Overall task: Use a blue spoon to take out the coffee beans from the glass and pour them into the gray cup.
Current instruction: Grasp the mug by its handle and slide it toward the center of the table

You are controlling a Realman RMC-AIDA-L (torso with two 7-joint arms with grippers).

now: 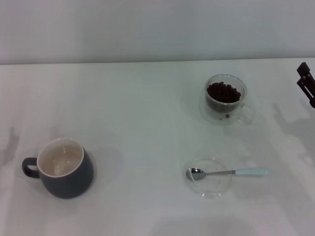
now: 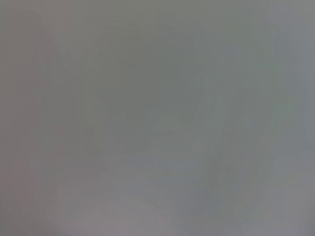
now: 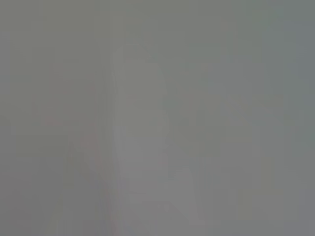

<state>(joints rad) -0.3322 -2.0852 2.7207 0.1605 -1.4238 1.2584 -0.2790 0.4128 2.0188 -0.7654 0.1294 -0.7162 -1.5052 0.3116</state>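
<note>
A: Head view, spoon?
B: blue spoon (image 1: pixel 228 172) lies left-right, bowl on saucer (image 1: pixel 209 178), handle pointing right.
A: Arms?
B: right gripper (image 1: pixel 307 83) at right edge, grip state unclear; left unseen.

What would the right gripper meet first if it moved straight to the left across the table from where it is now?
Either the glass holding the coffee beans or nothing on the table. The right gripper shows only at the head view's right edge, in line with the glass, with bare table between. Its height compared with the glass is unclear, so it could pass above.
</note>
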